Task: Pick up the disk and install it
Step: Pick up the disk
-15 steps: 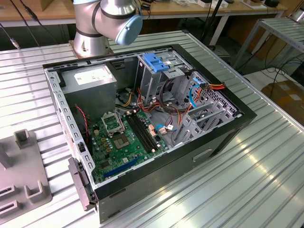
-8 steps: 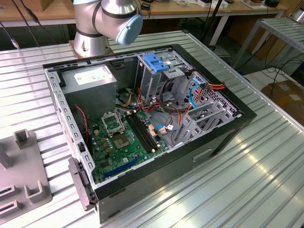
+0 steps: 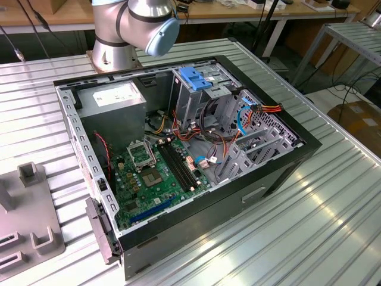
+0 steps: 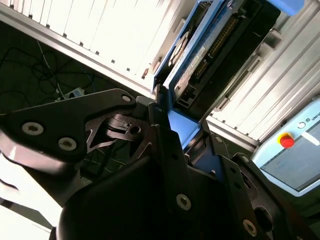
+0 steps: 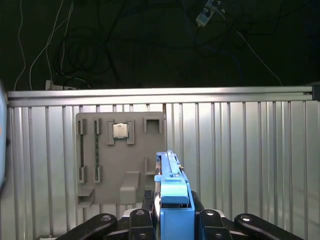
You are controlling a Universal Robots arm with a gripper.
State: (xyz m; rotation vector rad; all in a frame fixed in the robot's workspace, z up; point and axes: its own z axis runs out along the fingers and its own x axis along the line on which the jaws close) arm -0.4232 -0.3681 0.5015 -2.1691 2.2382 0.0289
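Sticker (image 3: 116, 93) on the grey power box (image 3: 101, 110): white, with tiny dark print that cannot be read.
Screen box (image 4: 295, 165) with the red button (image 4: 286, 141): a few dark letters at its corner, cut off, no whole word.
Green board (image 3: 156, 174): no words can be made out.

In the exterior view the arm (image 3: 134, 24) is cut off by the top edge above its lowest joints, and the grey fixture (image 3: 27, 232) at the exterior view's left runs past the left edge. In the first wrist view the disk (image 5: 172, 170) stands edge-on, its flat faces unseen and its near end hidden between the fingers of the gripper (image 5: 173, 212), itself cut by the picture's edge. In the second wrist view the disk's far end leaves the picture.
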